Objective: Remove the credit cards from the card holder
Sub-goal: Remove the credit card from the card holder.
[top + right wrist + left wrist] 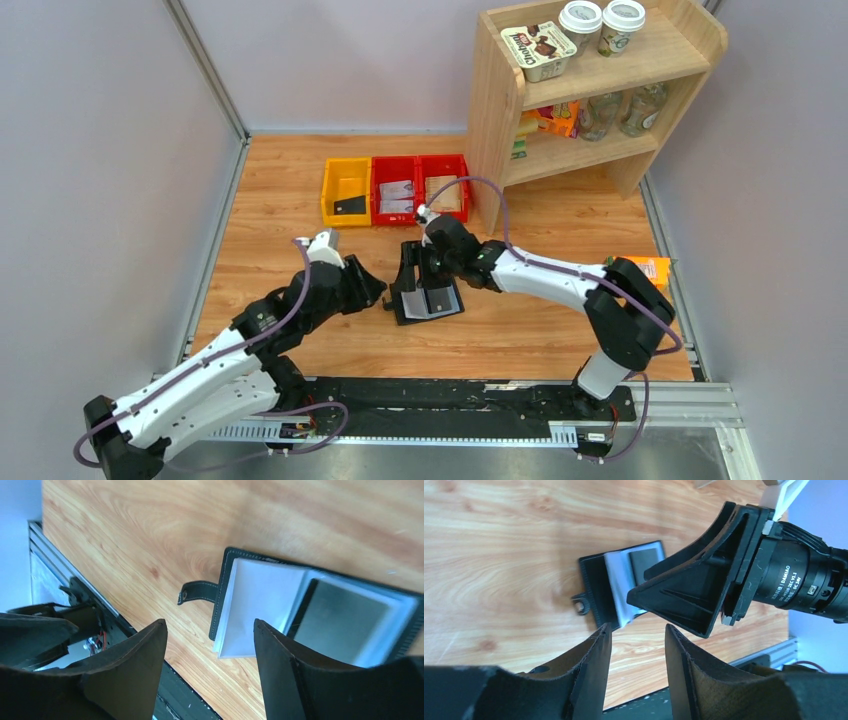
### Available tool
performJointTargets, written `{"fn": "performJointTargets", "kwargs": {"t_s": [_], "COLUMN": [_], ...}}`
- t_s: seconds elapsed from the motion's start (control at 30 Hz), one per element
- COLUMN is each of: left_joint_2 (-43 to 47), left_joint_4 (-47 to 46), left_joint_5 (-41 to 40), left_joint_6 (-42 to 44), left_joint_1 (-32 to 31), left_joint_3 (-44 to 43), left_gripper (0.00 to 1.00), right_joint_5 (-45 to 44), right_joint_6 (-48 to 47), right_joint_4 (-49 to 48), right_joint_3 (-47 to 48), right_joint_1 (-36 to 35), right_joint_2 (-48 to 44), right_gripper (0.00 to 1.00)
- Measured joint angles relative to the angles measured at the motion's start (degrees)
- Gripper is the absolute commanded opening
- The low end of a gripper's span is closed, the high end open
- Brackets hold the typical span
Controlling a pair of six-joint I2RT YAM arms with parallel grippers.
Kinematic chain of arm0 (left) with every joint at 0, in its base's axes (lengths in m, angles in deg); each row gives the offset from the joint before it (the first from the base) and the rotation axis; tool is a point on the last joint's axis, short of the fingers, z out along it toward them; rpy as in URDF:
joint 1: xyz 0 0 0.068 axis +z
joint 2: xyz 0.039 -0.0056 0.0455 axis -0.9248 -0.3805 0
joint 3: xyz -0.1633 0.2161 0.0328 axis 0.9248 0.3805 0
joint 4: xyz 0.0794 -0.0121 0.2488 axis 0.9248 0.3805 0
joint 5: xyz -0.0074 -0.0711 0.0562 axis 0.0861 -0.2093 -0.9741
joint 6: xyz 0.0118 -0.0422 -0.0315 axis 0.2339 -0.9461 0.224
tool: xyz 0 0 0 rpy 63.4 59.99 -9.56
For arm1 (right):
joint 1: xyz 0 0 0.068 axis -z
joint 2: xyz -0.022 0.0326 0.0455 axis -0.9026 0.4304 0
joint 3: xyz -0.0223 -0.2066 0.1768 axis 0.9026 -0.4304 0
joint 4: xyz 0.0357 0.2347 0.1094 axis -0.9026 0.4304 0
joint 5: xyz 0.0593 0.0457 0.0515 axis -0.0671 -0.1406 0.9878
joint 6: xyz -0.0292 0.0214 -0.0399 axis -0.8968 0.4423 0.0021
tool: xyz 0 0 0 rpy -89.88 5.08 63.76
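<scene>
While the open card holder [428, 300] has one credit card [345, 622], a yellow bin [330, 200] holds another; left gripper [637, 627] and right gripper [210, 630] stand spread, empty.

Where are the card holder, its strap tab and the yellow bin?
card holder [430, 303], top view, pale open lining.
strap tab [200, 591], right wrist view, mid strap.
yellow bin [328, 190], top view, left wall.

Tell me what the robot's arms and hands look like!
The left arm and right arm have white shells with chunky black joints, and a thin purple cable loops along each. The left hand and right hand are black, each with two wedge-shaped fingers. One black motor carries small white DAMIAO lettering.
</scene>
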Motion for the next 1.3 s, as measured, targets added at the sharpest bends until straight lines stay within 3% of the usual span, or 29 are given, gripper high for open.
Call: {"fn": "performJointTargets", "kwargs": {"t_s": [0.23, 0.5, 0.73, 1.07, 1.3], "left_joint_2": [-15.39, -32.74, -39.36, -45.18, -47.60], "left_joint_4": [-8.44, -15.65, -22.05, -30.69, -37.31], "left_joint_5": [6.67, 14.80, 15.69, 17.49, 18.80], "left_joint_6": [-0.22, -2.12, -2.86, -5.14, -6.62], "left_joint_1": [0.00, 0.00, 0.02, 1.86, 2.60], "left_joint_3": [-9.25, -11.21, -8.61, -0.04, 0.83], "left_gripper": [0.51, 0.39, 0.35, 0.42, 0.44], "right_joint_5": [-4.50, -5.22, -4.00, -1.51, 1.29], "right_joint_6": [-1.75, -1.68, -1.70, -0.20, 3.45], "right_joint_4": [2.10, 2.99, 1.22, -2.80, -7.48], "right_joint_3": [-2.36, -11.37, -12.90, -15.26, -18.80], "right_joint_1": [6.01, 8.59, 8.61, 10.19, 11.47], "right_joint_2": [-9.18, -10.03, -8.98, -5.73, -5.53], "right_gripper": [0.56, 0.45, 0.35, 0.34, 0.34]}}
